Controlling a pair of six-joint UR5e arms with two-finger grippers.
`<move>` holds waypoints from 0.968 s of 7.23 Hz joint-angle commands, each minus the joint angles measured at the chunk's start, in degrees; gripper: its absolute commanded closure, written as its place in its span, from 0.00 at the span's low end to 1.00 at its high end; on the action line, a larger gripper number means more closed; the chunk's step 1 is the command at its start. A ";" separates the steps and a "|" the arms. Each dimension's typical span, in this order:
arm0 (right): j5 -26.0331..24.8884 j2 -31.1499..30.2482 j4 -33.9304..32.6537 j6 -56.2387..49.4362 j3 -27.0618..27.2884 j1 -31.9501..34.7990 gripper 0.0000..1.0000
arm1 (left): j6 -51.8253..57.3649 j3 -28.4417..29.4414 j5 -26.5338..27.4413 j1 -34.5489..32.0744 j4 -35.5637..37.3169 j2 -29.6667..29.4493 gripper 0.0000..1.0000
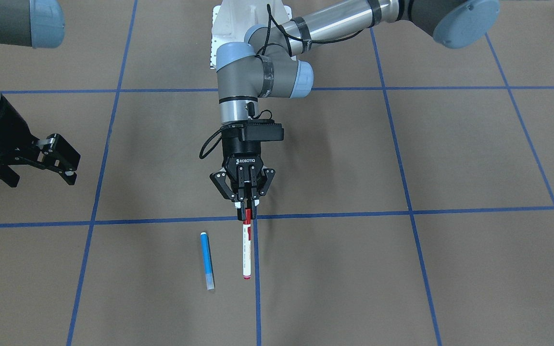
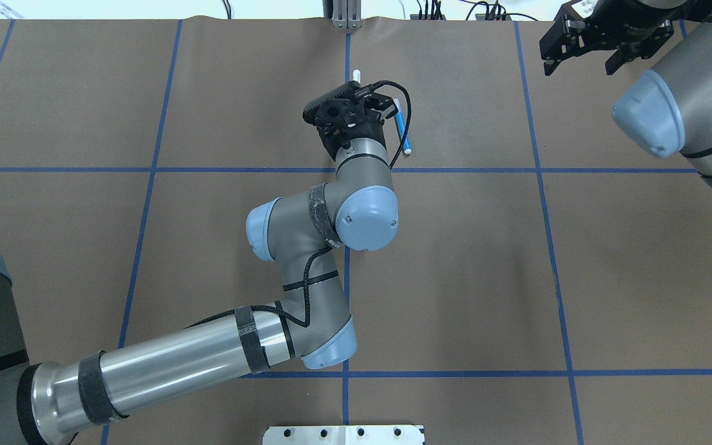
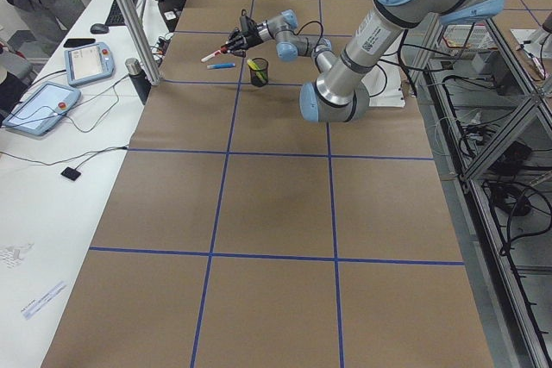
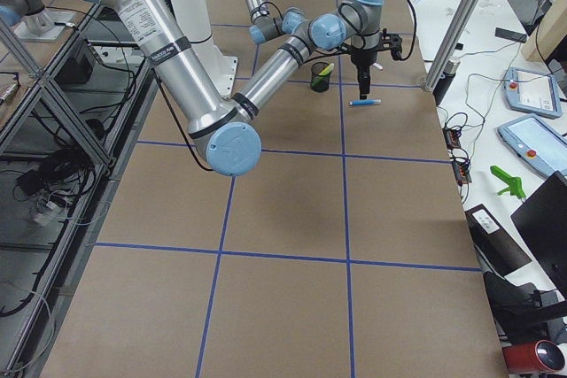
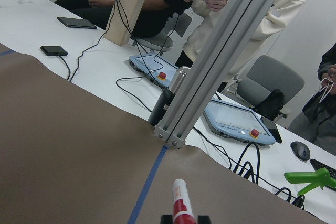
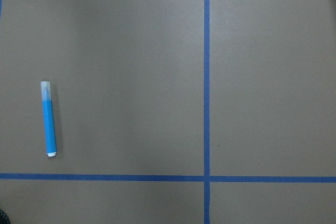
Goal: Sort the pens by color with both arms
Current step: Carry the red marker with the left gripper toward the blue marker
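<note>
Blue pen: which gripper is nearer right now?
Left. The left gripper, shut on the red-capped pen, is just beside the blue pen; the right gripper hangs open far off to the robot's right.

My left arm [image 1: 238, 72] has grey cast joints, pale blue round caps [image 2: 365, 216] with small screws, and a polished silver tube [image 2: 170, 364] wrapped in black tape bands [image 2: 93, 386]. A thin black cable [image 2: 306, 290] runs along it. A white label [image 3: 371, 38] with black print is on the tube. A black camera box [image 1: 258, 132] sits above my left tool [image 1: 247, 204] - black, two-finger, linkage bars, white ROBOTIQ lettering [image 1: 246, 160]. My right arm [image 2: 690, 93] is the same grey and blue, with a black band. My right tool [image 1: 71, 168] is black with bright metal pins. The pedestal [image 1: 229, 24] is white.
</note>
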 commanded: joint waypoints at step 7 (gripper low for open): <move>-0.29 0.18 -0.09 0.30 -0.17 -0.72 0.00 | 0.49 7.99 3.15 1.10 -0.53 -3.62 0.01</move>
